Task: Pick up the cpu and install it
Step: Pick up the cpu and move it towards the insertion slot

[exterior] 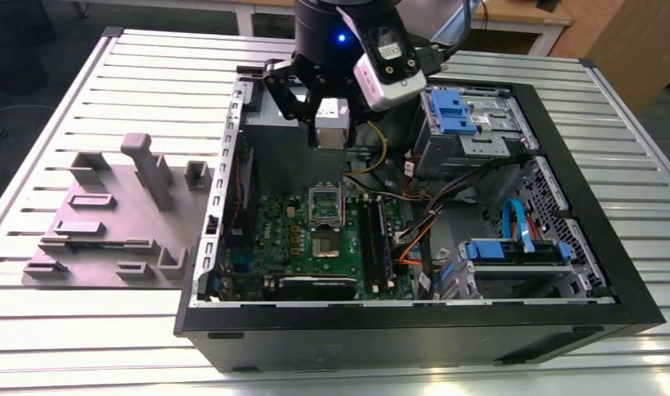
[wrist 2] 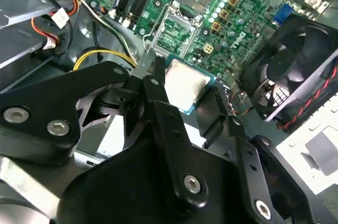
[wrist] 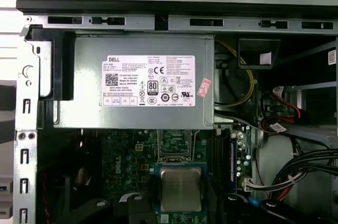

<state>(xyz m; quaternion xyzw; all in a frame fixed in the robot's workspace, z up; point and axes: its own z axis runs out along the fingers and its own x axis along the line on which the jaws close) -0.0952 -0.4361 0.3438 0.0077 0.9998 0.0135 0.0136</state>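
Observation:
My gripper hangs over the back part of the open computer case, shut on the cpu, a small flat square chip with a silvery top. Both wrist views show the cpu clamped between the black fingers, well above the board. Below it lies the green motherboard with the shiny socket frame standing open and the dark socket just in front of it. The socket sits beyond the held chip in the second wrist view.
A matte grey plastic tray with raised blocks lies on the slatted table at the exterior view's left. Inside the case are the grey power supply, a black fan, memory slots, blue drive bays and loose cables.

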